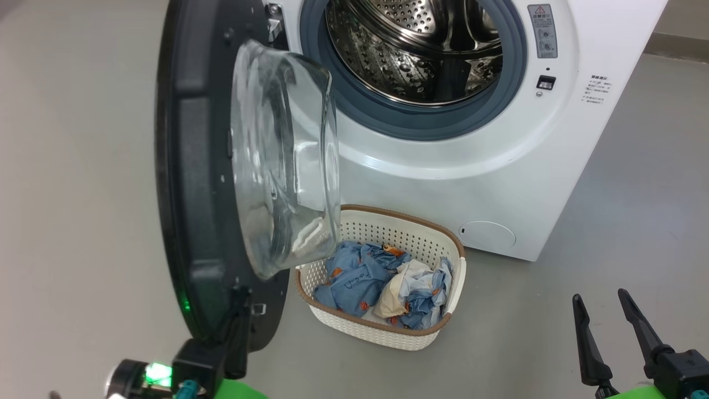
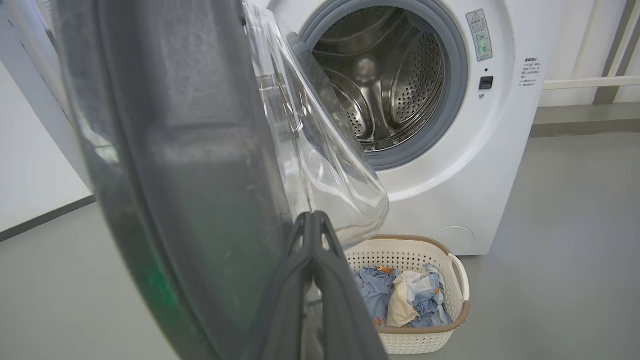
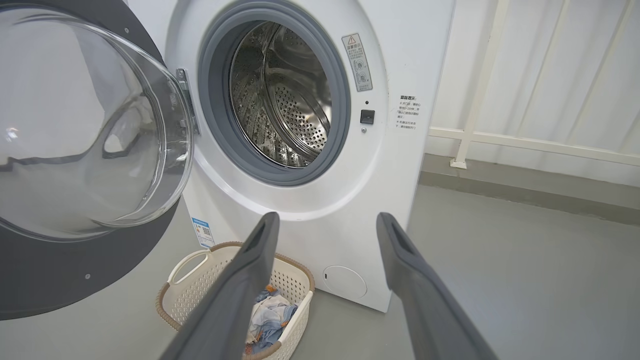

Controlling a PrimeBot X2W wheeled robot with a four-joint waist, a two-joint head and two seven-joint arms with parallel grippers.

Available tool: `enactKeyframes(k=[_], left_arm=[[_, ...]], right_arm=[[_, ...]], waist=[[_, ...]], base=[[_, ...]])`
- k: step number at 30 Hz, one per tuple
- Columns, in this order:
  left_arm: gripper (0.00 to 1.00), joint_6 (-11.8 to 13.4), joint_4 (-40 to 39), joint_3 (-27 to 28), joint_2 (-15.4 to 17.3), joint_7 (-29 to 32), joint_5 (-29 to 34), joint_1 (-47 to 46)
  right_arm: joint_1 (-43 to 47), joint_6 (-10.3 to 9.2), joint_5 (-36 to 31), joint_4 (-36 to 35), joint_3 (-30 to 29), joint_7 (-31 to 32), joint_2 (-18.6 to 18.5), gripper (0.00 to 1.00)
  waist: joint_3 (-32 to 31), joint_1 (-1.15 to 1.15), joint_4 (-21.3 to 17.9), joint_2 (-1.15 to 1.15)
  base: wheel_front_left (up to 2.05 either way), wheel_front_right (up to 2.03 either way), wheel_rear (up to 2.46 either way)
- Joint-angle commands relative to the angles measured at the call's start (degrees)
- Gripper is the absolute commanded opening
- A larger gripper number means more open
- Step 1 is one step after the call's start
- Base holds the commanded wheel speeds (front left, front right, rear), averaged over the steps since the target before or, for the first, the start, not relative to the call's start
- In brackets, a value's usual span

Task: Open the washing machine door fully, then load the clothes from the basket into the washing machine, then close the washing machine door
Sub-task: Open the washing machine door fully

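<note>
Glossy black washing machine door (image 1: 194,166) stands swung open at frame left, its glass bowl (image 1: 282,155) overhanging the basket (image 1: 382,216). The basket sits on the floor just beside the washing machine (image 1: 471,183), bottom centre, with the clothes (image 1: 360,277) heaped inside. Left claw (image 1: 241,302) is pinched shut at the door's lower edge, lower left. Right claw (image 1: 598,296) is spread wide and empty, lower right.

Grey floor (image 1: 609,221) bearing basket (image 1: 382,334), washing machine (image 1: 454,183)

Quantity on site: one washing machine (image 1: 471,166), one washing machine door (image 1: 188,166), one basket (image 1: 388,335). Clothes (image 1: 421,302) in the basket: one cream-white piece (image 1: 390,299); light blue garments (image 1: 352,277) bunched together, exact number indeterminable.
</note>
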Motion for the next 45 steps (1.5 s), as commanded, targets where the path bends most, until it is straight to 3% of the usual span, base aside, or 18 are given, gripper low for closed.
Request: enactKeyframes(k=[1, 17, 26, 33, 45], left_arm=[[0.0, 1.3, -1.69, 3.59, 2.17, -0.9, 0.77, -2.09], [0.0, 3.44, 4.17, 13.88, 5.83, -6.05, -3.49, -4.08], [0.0, 3.2, 9.35, 20.18, 6.85, -9.3, -5.91, -6.12], [0.0, 1.82, 14.14, 25.82, 7.92, -10.12, -6.78, -8.67], [0.0, -3.47, 20.88, 36.74, 6.63, -10.19, -4.42, -14.49]], right_arm=[[-0.7, 0.5, -0.03, -1.37, 1.41, -0.69, -0.58, 1.0], [-2.59, 0.5, -0.32, -2.58, 1.28, -0.69, -1.49, 1.0], [-3.75, 0.5, -0.35, -3.54, 0.61, -0.69, -2.61, 1.0], [-4.99, 0.5, -0.3, -4.34, 0.01, -0.69, -3.66, 1.0], [-7.09, 0.5, -0.45, -5.99, -0.79, -0.69, -5.22, 1.0]], waist=[[0.11, 0.0, -0.01, 0.0], [3.86, 0.0, -3.32, 0.0], [6.64, 0.0, -4.32, 0.0], [9.72, 0.0, -4.43, 0.0], [14.74, 0.0, -4.49, 0.0]], base=[[0.0, 0.0, 0.0], [0.0, 0.0, 0.0], [0.0, 0.0, 0.0], [0.0, 0.0, 0.0], [0.0, 0.0, 0.0]])
